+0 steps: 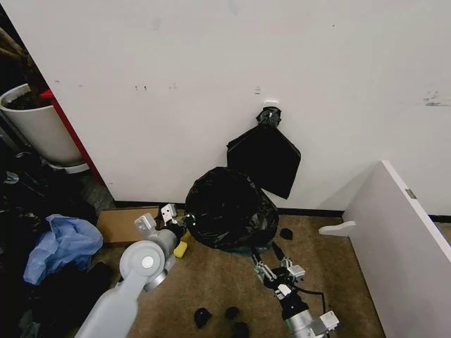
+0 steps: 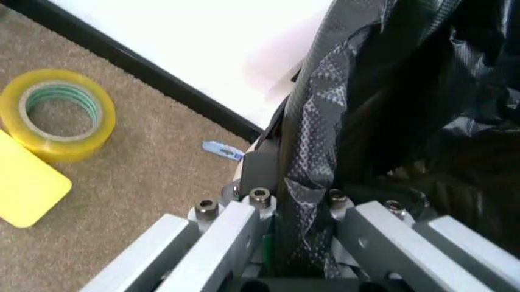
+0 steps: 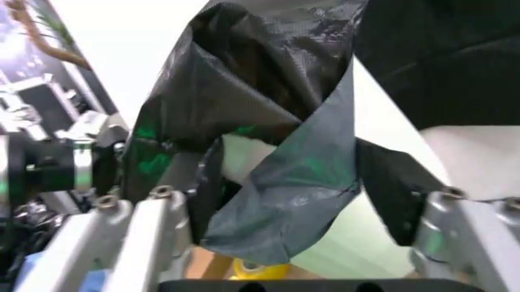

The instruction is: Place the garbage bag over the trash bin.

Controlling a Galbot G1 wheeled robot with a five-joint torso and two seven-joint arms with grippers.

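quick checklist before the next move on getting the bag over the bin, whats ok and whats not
1. Left tool holds the garbage bag: ok, plastic is pinched between its fingers.
2. Right tool holds the bag: cannot tell; a fold hangs between its fingers, which look spread.
3. Bag draped over the trash bin: ok in the head view, the black mound sits against the wall; the rim is hidden.
4. Bin itself upright: cannot tell, the bag covers it.
5. Floor near the left tool: not ok, a yellow tape roll and a yellow card lie close by.
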